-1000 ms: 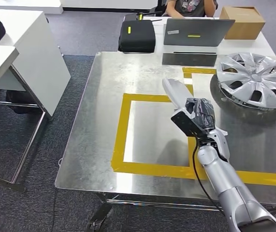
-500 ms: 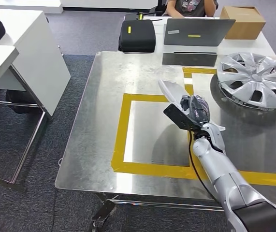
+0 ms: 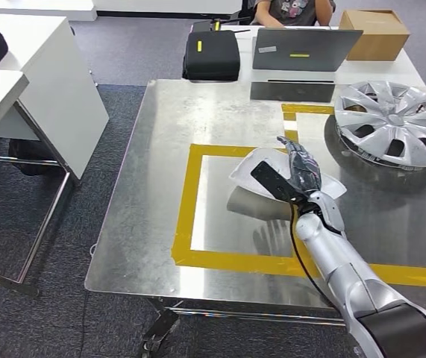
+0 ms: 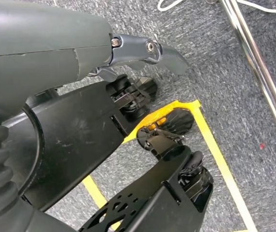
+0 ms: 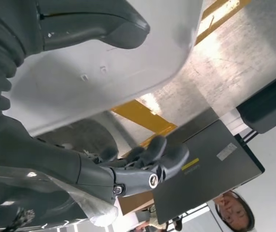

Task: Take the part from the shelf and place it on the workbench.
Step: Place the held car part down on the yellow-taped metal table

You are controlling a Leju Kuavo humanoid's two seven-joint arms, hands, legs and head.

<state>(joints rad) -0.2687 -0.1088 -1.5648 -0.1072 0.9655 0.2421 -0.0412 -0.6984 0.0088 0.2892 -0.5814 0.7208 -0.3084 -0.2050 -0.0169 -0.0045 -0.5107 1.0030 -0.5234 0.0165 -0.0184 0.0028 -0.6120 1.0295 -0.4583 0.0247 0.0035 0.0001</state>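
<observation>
Lowering is the change you should note: the right hand (image 3: 305, 173) has opened almost in place over half a second, and the part (image 3: 244, 173), a pale curved shell, now lies nearly flat just above the bench (image 3: 142, 224) instead of standing tilted up. You can see its reflection close beneath it on the metal, so it looks close to touching down, though contact cannot be confirmed from the head view. It sits over the upper right corner of the yellow tape square (image 3: 183, 209), partly inside the outline.

Your right hand has let go of the part: in the right wrist view the thumb (image 5: 92, 21) and the darker fingers (image 5: 154, 159) are wide apart. Judging by this, the carry is nearly done; the part's settling and the hand's withdrawal remain.

Your left hand (image 4: 143, 48) hangs by the floor with nothing in it, thumb and fingers apart.

Writing is scarce. The laptop (image 3: 306, 51) carries a small yellow strip and a pale sticker, and the black case (image 3: 211, 56) a yellow tag, all too small to read. Neither the hubcap (image 3: 393, 123) nor the box (image 3: 374, 33) shows any legible mark.
</observation>
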